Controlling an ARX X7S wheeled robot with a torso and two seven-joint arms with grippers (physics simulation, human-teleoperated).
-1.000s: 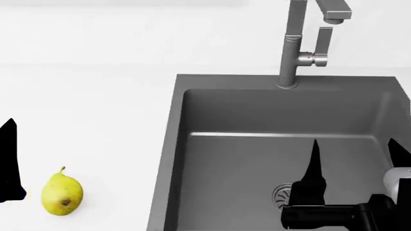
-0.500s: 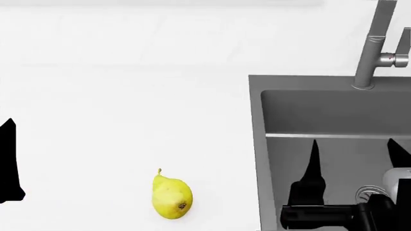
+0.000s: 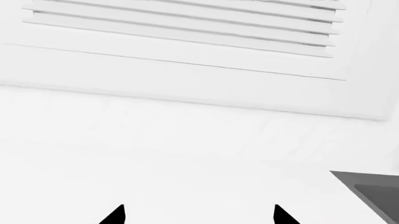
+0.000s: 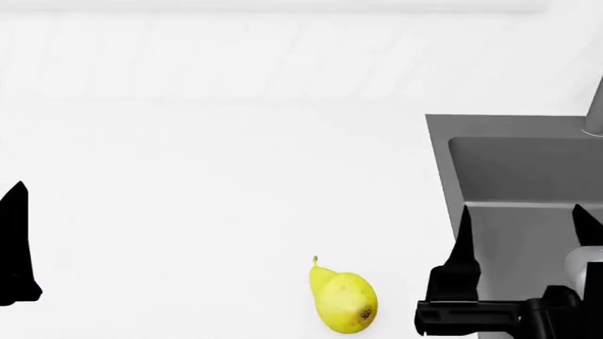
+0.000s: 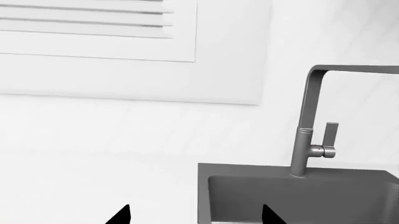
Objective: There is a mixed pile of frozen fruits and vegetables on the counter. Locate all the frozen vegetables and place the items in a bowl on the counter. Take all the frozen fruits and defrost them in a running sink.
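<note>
A small yellow pear (image 4: 344, 301), one of the frozen fruits, lies on the white counter (image 4: 188, 176) near its front, just left of the sink (image 4: 513, 164). My right gripper (image 4: 521, 227) hovers open over the sink's left part, empty, to the right of the pear. In the right wrist view its fingertips (image 5: 126, 211) straddle the sink's edge (image 5: 203, 191). Only one black finger (image 4: 14, 244) of my left gripper shows at the far left, well away from the pear. In the left wrist view the left gripper (image 3: 199, 211) is open and empty over bare counter. The bowl is out of view.
The grey faucet (image 5: 307, 135) with its side lever stands behind the sink; only its base (image 4: 595, 106) shows in the head view. A white louvred panel (image 3: 187, 23) sits on the wall behind the counter. A sink corner (image 3: 374, 186) shows in the left wrist view.
The head view has swung left: the pear and the sink have slid to the right in the frame, and the faucet has nearly left it. Both grippers hold the same place and stay open.
</note>
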